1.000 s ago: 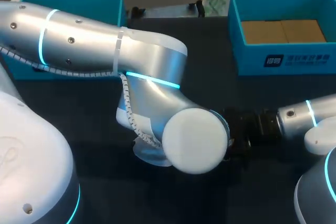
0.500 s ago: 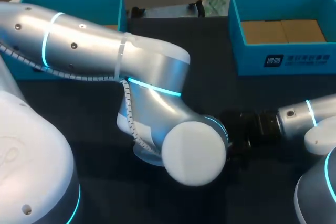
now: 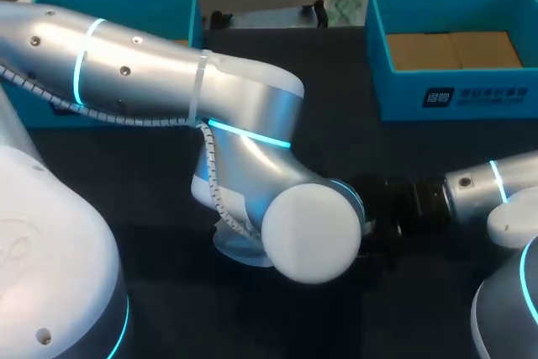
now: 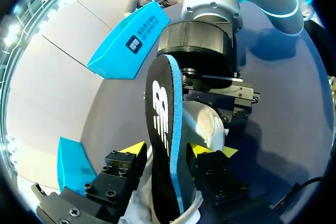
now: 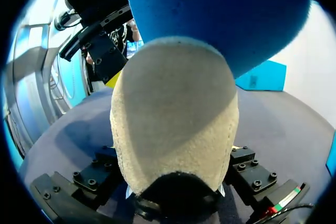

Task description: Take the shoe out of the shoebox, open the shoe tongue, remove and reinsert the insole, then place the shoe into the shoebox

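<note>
From above, the left arm (image 3: pixel 210 115) is lying across the middle of the dark surface (image 3: pixel 336 157), and its big round joint is covering both tools. The right arm (image 3: pixel 479 191) is showing there too, coming in low from the side. Only part of the shoe can be seen in that view, below the left arm.

The left wrist camera is showing what is hidden from above. The left tool (image 4: pixel 170 149) is closing around the insole (image 4: pixel 164 129), one yellow-tipped finger on each side. The insole is standing on edge, its black side and blue rim facing the camera. Just behind it, the white shoe (image 4: pixel 209 127) is sitting at the right arm's tool, which is facing the left one head-on.

The right wrist camera is looking at the shoe's cream heel. The right tool (image 5: pixel 173 169) is clamping the shoe, with its dark finger blocks lying against both sides and the yellow tips hidden behind it. The insole's blue underside is filling the space above the heel.

A blue shoebox (image 3: pixel 454 81) with a brown cardboard floor is sitting at the far right corner of the surface, well apart from the shoe. A second blue box (image 3: pixel 126 2) is sitting at the far left corner, partly behind the left arm.
</note>
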Available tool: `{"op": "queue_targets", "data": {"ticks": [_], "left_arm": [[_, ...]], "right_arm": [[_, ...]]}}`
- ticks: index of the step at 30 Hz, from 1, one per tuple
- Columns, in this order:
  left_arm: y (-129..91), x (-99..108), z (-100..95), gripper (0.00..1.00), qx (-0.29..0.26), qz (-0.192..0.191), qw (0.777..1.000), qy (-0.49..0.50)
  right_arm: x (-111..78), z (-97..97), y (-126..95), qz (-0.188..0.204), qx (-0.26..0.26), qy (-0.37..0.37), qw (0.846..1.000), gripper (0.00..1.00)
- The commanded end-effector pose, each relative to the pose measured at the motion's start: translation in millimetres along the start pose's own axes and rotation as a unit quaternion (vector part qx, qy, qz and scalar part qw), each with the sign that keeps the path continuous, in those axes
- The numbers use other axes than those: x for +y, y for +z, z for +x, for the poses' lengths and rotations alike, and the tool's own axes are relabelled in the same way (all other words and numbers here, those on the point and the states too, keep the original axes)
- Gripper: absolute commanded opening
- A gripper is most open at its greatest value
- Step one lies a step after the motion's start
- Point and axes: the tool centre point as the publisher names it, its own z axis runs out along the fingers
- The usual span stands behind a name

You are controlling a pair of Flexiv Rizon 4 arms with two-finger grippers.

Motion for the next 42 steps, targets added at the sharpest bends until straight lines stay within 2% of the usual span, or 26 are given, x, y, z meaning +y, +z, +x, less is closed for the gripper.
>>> {"op": "queue_targets", "data": {"ticks": [1, 5, 16, 18, 19, 20, 28, 39, 42], "left_arm": [[2, 4, -3.9, 0.42, 0.015, 0.010, 1.000, 0.006], [2, 6, -5.6, 0.38, 0.028, 0.016, 0.999, 0.013], [1, 6, -9.6, 0.36, 0.035, 0.027, 0.999, 0.020], [1, 6, -8.6, 0.27, 0.037, 0.028, 0.999, 0.022], [1, 5, -7.8, 0.16, 0.037, 0.029, 0.999, 0.023], [1, 5, -7.1, 0.00, 0.038, 0.029, 0.999, 0.024], [-4, -2, -5.5, 0.00, 0.054, 0.031, 0.998, 0.005], [-26, -33, -11.3, 0.00, 0.126, 0.026, 0.991, -0.035], [-32, -42, -12.9, 0.00, 0.164, 0.023, 0.985, -0.046]], "right_arm": [[2.0, 1.1, 0, 0.002, -0.001, 0.000, 1.000, 0.00], [2.0, 1.1, 0, 0.002, -0.001, 0.000, 1.000, 0.00], [2.0, 1.1, 0, 0.002, -0.001, 0.000, 1.000, 0.00], [2.0, 1.1, 0, 0.002, -0.001, 0.000, 1.000, 0.00], [2.0, 1.1, 0, 0.002, -0.001, 0.000, 1.000, 0.00], [2.0, 1.1, 0, 0.002, -0.001, 0.000, 1.000, 0.00], [2.0, 1.1, 0, 0.002, -0.001, 0.000, 1.000, 0.00], [2.0, 1.1, 0, 0.002, -0.001, 0.000, 1.000, 0.00], [2.0, 1.1, 0, 0.002, -0.001, 0.000, 1.000, 0.00]]}}
